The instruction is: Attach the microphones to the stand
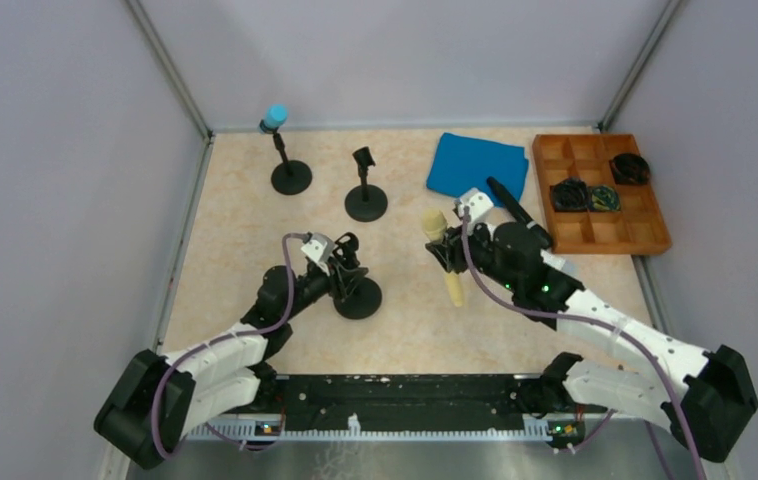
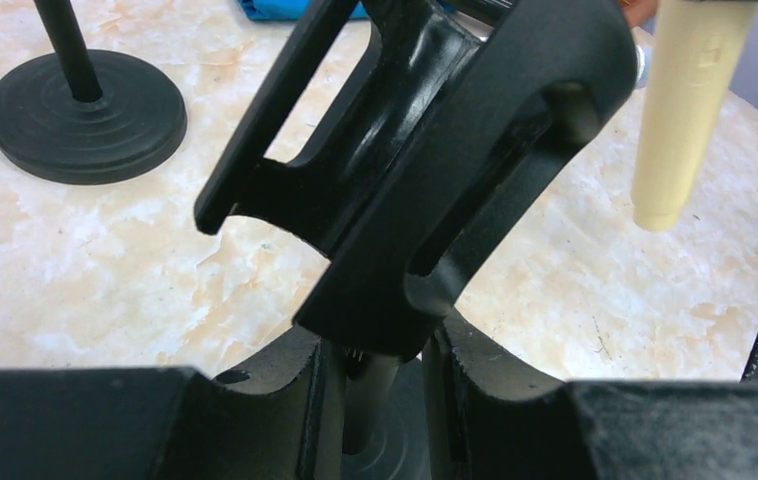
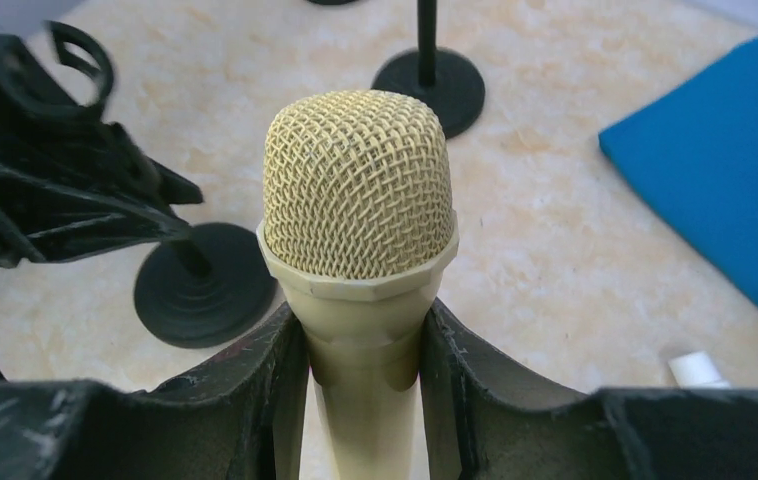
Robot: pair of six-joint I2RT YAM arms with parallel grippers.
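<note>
My left gripper (image 1: 340, 265) (image 2: 380, 350) is shut on the thin post (image 2: 380, 392) of the near stand (image 1: 359, 298), just under its empty black clip (image 2: 425, 150). My right gripper (image 1: 445, 255) (image 3: 360, 340) is shut on the cream microphone (image 1: 452, 287) (image 3: 357, 190) just below its mesh head. That microphone stands head up, and its tapered tail (image 2: 685, 110) hangs to the right of the clip, apart from it. A light blue microphone (image 1: 275, 115) sits in the far-left stand (image 1: 291, 177). A black microphone (image 1: 510, 205) lies at the blue cloth's edge.
A second stand (image 1: 365, 202) with an empty clip stands mid-table, behind the near one. The blue cloth (image 1: 477, 165) lies at the back right. Beside it is a wooden compartment tray (image 1: 645, 215) with coiled black cables. A small white object (image 3: 697, 368) lies near the cloth.
</note>
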